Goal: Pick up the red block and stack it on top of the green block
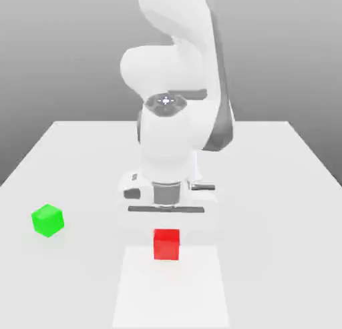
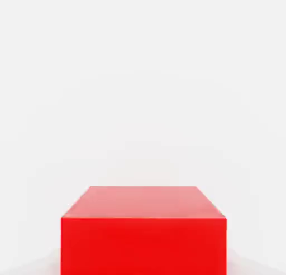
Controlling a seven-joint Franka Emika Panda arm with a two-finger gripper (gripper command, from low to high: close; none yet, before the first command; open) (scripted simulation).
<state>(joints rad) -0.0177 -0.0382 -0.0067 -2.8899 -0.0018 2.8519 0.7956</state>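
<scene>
The red block [image 1: 166, 244] rests on the white table near its front edge, directly under the arm's hand. In the hand view the red block [image 2: 143, 229] is close and centred. My gripper [image 1: 166, 231] hangs above the red block, which still sits on the table. The green block [image 1: 47, 220] stands alone on the table toward the exterior view's left, well apart from the gripper and the red block.
The white table [image 1: 280, 187] stretches wide on both sides of the arm. The arm's bulky white body [image 1: 170, 134] rises behind the hand, over the middle of the table.
</scene>
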